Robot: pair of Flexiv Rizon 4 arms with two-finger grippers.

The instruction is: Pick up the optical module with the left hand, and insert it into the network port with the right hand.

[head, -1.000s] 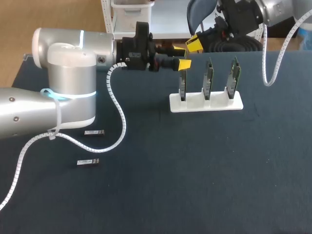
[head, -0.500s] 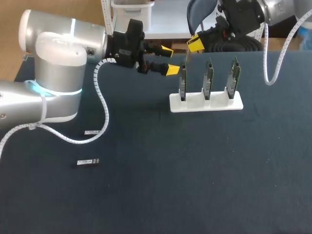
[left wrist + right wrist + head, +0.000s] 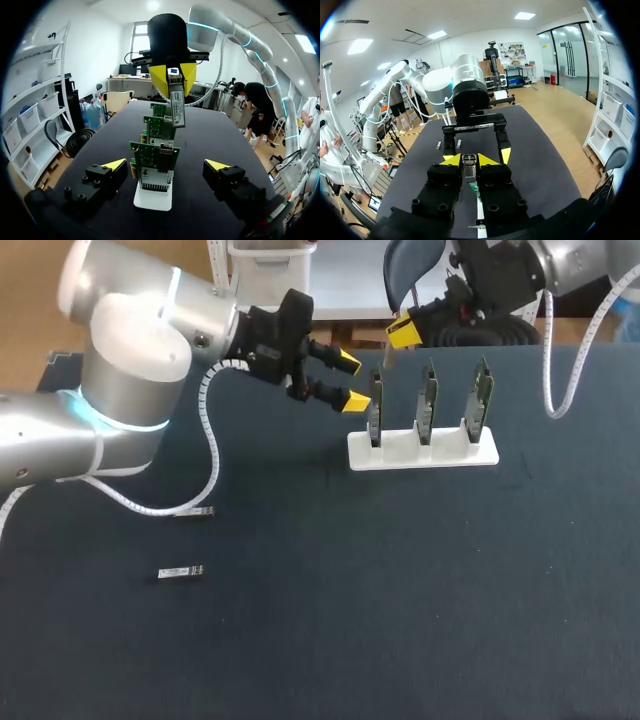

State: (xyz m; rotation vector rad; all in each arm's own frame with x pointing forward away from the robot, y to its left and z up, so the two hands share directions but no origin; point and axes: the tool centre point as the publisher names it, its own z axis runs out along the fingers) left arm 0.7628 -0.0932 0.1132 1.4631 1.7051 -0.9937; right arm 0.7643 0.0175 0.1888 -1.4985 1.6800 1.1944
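Metal-cased optical module (image 3: 176, 102), long axis vertical, is clamped between the yellow tips of the right gripper (image 3: 173, 77), just above the row of upright circuit boards (image 3: 155, 157). The left gripper (image 3: 352, 381) is spread, empty, beside the row's end.

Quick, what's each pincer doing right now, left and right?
Left pincer: open, holding nothing.
Right pincer: closed on the optical module.
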